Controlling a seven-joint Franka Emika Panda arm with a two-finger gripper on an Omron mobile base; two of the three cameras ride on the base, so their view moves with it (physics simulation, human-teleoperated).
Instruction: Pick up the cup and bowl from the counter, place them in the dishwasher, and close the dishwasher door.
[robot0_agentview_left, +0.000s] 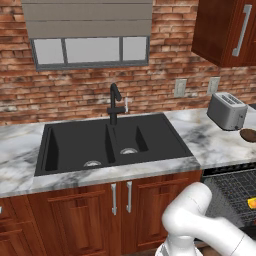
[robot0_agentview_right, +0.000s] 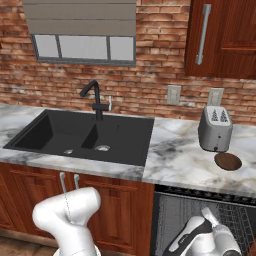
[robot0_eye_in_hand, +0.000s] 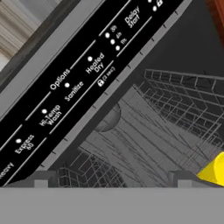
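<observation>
Left base view: a shallow dark brown round bowl (robot0_agentview_left: 248, 134) is seen on the white-and-grey veined marble counter (robot0_agentview_left: 210, 142), just in front of and to the right of the silver two-slot toaster (robot0_agentview_left: 227, 111), cut by the picture's right edge. The black double sink (robot0_agentview_left: 107, 142) is set into the counter further left. Below the counter, the black dishwasher (robot0_agentview_left: 235, 187) is open, and a small bright yellow-orange cup (robot0_agentview_left: 252, 202) lies on its dark grey wire rack (robot0_agentview_left: 231, 192).

Right base view: the bowl (robot0_agentview_right: 228, 161) is again noted on the counter (robot0_agentview_right: 175, 157), just in front of the toaster (robot0_agentview_right: 215, 128). The wire rack (robot0_agentview_right: 175, 217) is seen under the counter edge, with the robot's hand low in front of it.

Hand view: the two dark fingertips (robot0_eye_in_hand: 43, 178) are seen far apart at the bottom, one at each side, with nothing between them and nothing touched. The cup (robot0_eye_in_hand: 215, 170) lies in the rack (robot0_eye_in_hand: 144, 135) at lower right, beside the right fingertip; contact cannot be judged. The dark control strip (robot0_eye_in_hand: 74, 78) of the dishwasher door carries white lettering: "Delay Start", "Heated Dry", "Sanitize", "Hi-Temp Wash", "Express 60" and "Options". Smaller markings are too blurred to be read.
</observation>
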